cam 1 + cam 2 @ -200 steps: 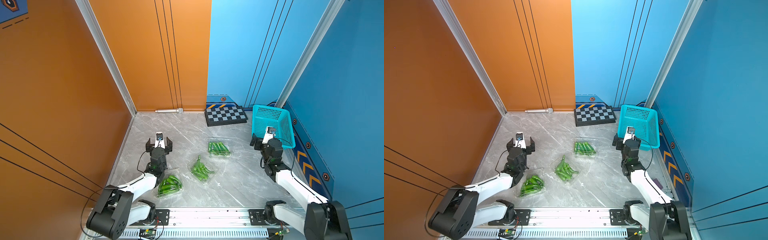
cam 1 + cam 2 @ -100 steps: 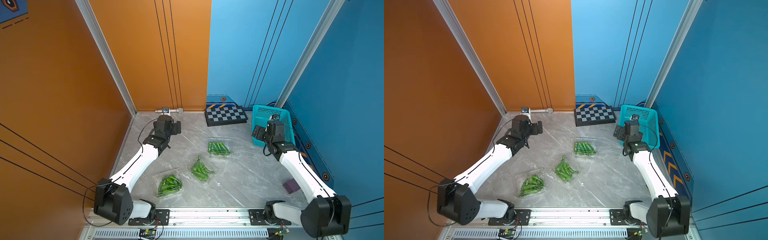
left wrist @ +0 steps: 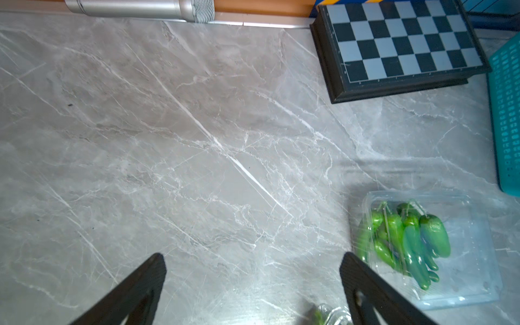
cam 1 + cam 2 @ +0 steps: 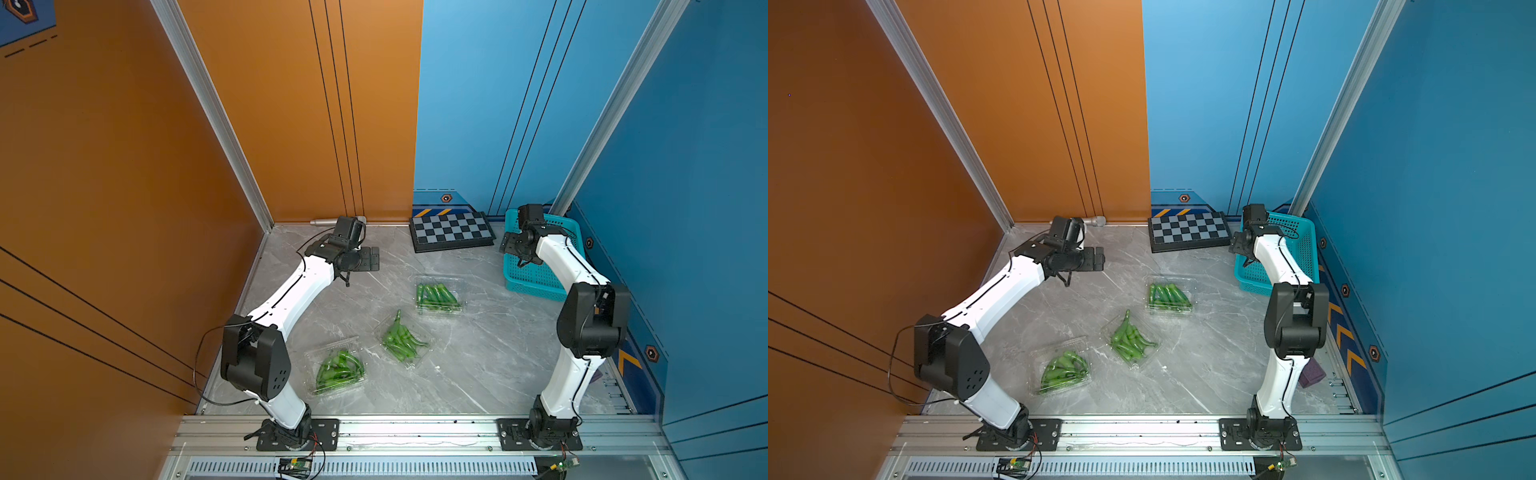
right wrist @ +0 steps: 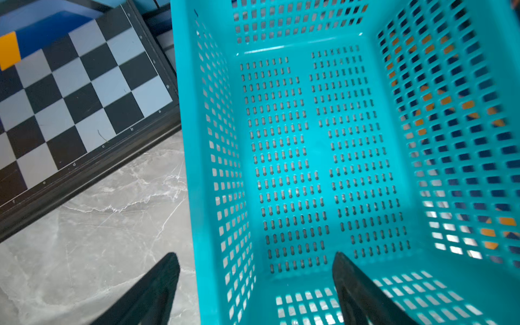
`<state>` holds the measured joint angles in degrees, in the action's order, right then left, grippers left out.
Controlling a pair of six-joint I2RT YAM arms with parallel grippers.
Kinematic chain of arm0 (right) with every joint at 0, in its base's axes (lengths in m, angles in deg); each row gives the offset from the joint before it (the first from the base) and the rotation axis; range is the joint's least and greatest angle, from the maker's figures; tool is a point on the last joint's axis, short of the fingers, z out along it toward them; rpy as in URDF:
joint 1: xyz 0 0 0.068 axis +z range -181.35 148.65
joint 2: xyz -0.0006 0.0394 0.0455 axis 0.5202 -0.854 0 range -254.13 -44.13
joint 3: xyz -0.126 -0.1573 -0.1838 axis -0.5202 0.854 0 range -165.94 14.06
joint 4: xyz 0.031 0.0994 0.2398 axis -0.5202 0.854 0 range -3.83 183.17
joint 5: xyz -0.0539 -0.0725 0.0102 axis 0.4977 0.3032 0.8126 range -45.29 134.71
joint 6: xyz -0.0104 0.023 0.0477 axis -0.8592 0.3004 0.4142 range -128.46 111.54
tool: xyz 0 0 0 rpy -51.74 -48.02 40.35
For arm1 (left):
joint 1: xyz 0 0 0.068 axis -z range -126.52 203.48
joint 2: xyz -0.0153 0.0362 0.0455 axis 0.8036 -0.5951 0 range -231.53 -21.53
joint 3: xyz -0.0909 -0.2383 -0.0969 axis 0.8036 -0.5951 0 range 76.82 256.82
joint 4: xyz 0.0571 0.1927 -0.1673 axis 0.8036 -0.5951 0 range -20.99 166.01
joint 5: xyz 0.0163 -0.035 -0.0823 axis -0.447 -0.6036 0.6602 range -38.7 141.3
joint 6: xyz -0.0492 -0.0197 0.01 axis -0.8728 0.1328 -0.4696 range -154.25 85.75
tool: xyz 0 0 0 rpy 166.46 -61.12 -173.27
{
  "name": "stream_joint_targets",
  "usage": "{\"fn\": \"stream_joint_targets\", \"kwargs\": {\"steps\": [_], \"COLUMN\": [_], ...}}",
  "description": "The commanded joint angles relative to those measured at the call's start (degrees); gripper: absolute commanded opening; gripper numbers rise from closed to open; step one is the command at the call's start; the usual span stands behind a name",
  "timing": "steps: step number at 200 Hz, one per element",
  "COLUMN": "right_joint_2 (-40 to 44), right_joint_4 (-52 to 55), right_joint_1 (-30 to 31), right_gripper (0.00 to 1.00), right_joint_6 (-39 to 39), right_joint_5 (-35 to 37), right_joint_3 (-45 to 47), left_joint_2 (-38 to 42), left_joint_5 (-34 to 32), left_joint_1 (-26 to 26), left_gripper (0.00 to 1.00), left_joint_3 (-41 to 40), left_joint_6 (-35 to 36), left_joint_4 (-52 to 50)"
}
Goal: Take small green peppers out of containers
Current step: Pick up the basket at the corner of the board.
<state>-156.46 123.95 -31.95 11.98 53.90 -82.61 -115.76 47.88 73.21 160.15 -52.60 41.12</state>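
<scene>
Basket rim (image 5: 187, 168) splits right pincer's (image 5: 254, 254) gap — left pincer (image 3: 252, 254) above open marble (image 3: 197, 140).

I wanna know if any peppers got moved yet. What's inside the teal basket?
Nothing shows in the teal basket, only its bare slotted floor. A jaw of the right gripper covers a small bit.

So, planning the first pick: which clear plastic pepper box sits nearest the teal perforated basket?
The clear plastic clamshell box nearest the black-and-grey checkerboard; the middle box and rail-side box lie farther off.
</scene>
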Motion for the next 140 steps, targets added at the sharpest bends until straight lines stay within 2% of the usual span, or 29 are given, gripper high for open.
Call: {"fn": "stream_joint_targets", "kwargs": {"steps": [1,52,101,140], "right_joint_2": [-1.37,-5.57,-12.07,-15.78], "right_joint_4": [5.64,6.78,7.57,9.27], "right_joint_1": [0.51,1.03,1.11,1.35], "right_gripper": [0.86,0.85,0.68,0.62], "right_joint_6": [-0.05,-0.2,-1.26,-2.36], "right_joint_5": [-1.7,-1.09,1.19,1.95], "right_joint_3": [-3.16,-5.86,-11.0,-14.89], "left_joint_2": [-0.16,-0.3,1.16,1.58], "left_joint_5": [1.94,3.88,4.3,4.59], "left_joint_1": [-0.69,-1.9,-3.28,-3.85], "left_gripper": [0.99,0.99,0.99,0.99], "left_joint_3": [1.5,0.75,-0.95,-1.73], "left_joint_6": [-1.16,-0.77,-0.9,-0.72], "left_joint_4": [-3.17,-3.29,-3.16,-3.27]}}
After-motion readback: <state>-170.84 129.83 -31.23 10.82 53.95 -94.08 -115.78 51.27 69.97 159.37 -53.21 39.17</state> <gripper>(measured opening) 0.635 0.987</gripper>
